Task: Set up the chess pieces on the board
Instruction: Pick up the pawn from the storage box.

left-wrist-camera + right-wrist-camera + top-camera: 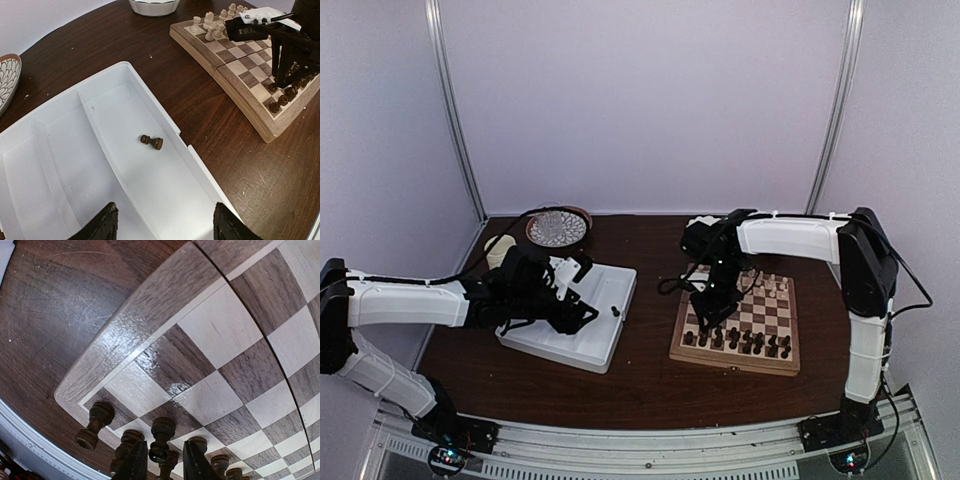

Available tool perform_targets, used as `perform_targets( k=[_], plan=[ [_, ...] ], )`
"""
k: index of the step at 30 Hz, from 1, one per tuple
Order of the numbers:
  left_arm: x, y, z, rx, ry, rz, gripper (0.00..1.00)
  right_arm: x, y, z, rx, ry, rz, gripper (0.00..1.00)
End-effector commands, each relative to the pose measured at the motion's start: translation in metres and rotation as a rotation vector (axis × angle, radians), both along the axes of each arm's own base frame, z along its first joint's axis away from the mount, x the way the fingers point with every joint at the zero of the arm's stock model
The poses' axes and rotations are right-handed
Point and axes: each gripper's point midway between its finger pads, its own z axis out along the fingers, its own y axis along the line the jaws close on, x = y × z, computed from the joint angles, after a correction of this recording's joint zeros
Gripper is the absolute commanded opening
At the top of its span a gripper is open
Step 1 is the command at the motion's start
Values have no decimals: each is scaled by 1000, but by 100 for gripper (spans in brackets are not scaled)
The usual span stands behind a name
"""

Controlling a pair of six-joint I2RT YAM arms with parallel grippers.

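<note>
The dark chess pieces (735,340) I can see are spread along the near edge of the board (770,322), from left to right, standing upright and close together. My right wrist camera shows seven or so there, but they overlap and I cannot settle the number. One more dark piece (151,142) is off the board, lying on its side in the white tray (125,75). It is alone there, in the long compartment nearest the board, and I count three compartments in that tray. The right fingers (135,462) hang low over the near-left corner of the board, only a little apart. A single dark pawn (162,432) stands between them. A sliver of space shows beside it on one side, and I cannot tell whether the other finger touches it. The left fingers (105,225) are spread wide with nothing between them, poised above the tray to the left of the lying piece and well clear of it. The pale chess pieces (215,25) crowd the far edge of the board, too small and overlapped for me to count. The board and the tray sit side by side on the dark wooden table (650,390) with a strip of bare wood between them. One patterned dish (558,228) sits beyond the tray, and one white bowl (154,6) sits at the far side near the board.
</note>
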Motion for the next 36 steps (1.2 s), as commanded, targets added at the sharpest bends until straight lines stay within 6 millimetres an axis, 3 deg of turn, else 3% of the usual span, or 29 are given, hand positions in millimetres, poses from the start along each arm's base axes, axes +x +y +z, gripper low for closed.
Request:
perform_targets(
  k=[1,13,15,23,28,32,34,35,36],
  plan=[
    [8,-6,11,-21,-27,-2,65,15,-6,12,-11,-65,-26,30],
    [21,-8,-15,100,34,17,55,38,1,84,79,-253,-44,32],
    [32,-2,-18,144,23,65,55,41,4,95,105,-291,-42,32],
    [42,-10,-30,58,291,182,53,56,5,135,196,-471,-58,32],
    [41,-18,-22,-40,448,342,54,65,4,156,244,-584,-79,31],
    [43,-20,-7,-61,396,481,53,72,2,165,272,-667,-98,31],
    [41,-19,-6,-55,363,568,48,73,-1,164,276,-697,-99,31],
    [39,-23,-4,-50,348,588,36,74,-2,165,280,-716,-102,31],
    [38,-24,-4,-44,346,612,32,75,-4,165,279,-734,-105,30]
  ],
)
